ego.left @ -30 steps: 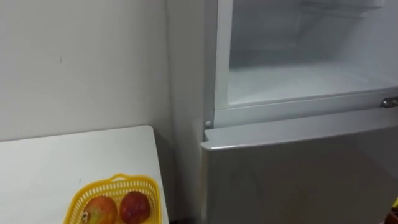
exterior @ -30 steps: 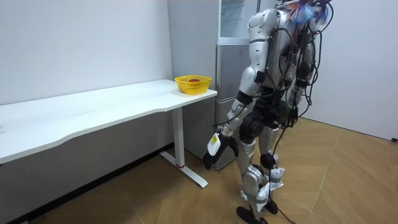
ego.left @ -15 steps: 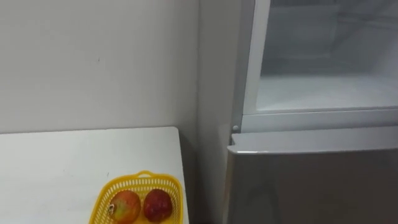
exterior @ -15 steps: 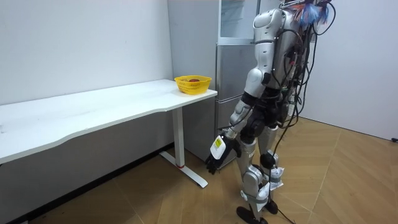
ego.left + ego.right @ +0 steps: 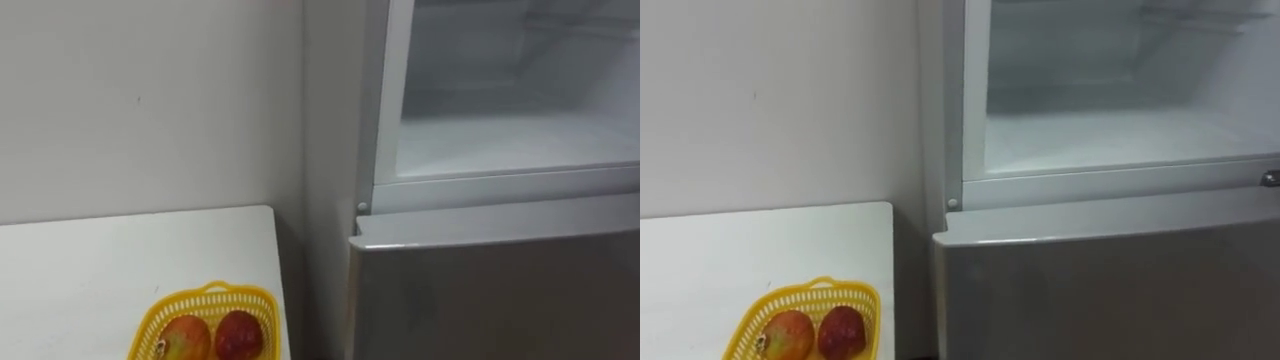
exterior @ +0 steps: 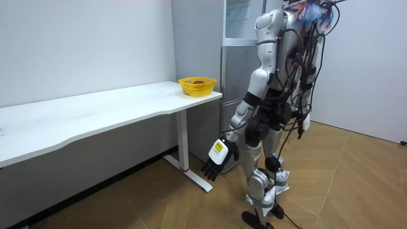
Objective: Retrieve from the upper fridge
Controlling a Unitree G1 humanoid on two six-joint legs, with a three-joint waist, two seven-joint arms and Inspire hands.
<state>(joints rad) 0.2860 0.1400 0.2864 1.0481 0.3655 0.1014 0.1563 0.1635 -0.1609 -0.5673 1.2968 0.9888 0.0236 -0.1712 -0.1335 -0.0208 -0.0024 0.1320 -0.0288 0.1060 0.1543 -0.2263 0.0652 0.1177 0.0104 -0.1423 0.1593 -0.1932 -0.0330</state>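
On table (image 5: 100,270), fruit (image 5: 239,334) far fr. left hand (image 6: 215,164)

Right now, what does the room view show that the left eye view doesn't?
The room view adds the robot standing at the fridge, its left hand hanging low with straight fingers, and the wooden floor. The left eye view adds the white inside of the upper compartment and two reddish fruits side by side. Both share the yellow basket, the white table and the fridge.
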